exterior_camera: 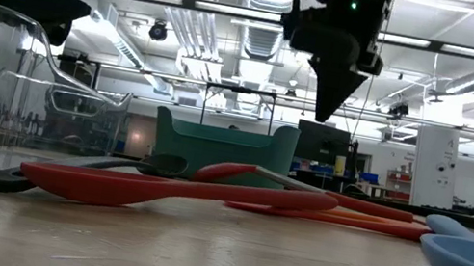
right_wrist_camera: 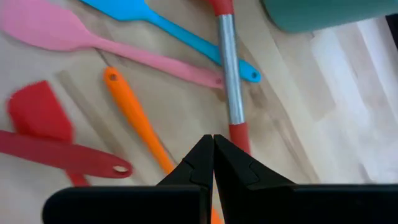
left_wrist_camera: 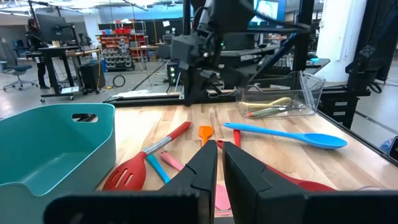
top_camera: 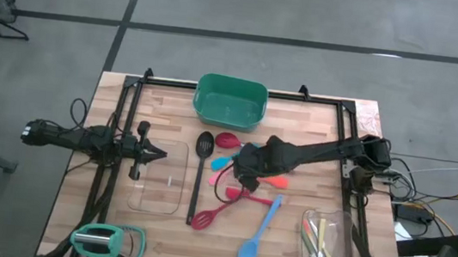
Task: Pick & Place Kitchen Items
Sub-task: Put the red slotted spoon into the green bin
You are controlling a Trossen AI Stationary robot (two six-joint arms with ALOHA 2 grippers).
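Note:
Slim utensils lie flat on the wooden table's middle: a long black slotted spoon (top_camera: 200, 173), a red spoon (top_camera: 229, 141), a red slotted spatula with a metal shaft (top_camera: 220, 210), an orange-handled one (right_wrist_camera: 134, 121), a pink spatula (right_wrist_camera: 93, 37) and a blue spoon (top_camera: 259, 231). My right gripper (top_camera: 245, 178) is shut and empty. It points down and hangs above the pile (exterior_camera: 329, 110), over the red handle's end (right_wrist_camera: 239, 134). My left gripper (top_camera: 157, 153) is shut and empty, held level at the table's left over a clear glass tray (top_camera: 158, 185).
A green plastic tub (top_camera: 230, 101) stands at the table's far middle. A second clear tray (top_camera: 328, 248) holding a few utensils stands at the near right. A teal tool (top_camera: 108, 240) lies at the near left corner. Black frame rails run along both sides.

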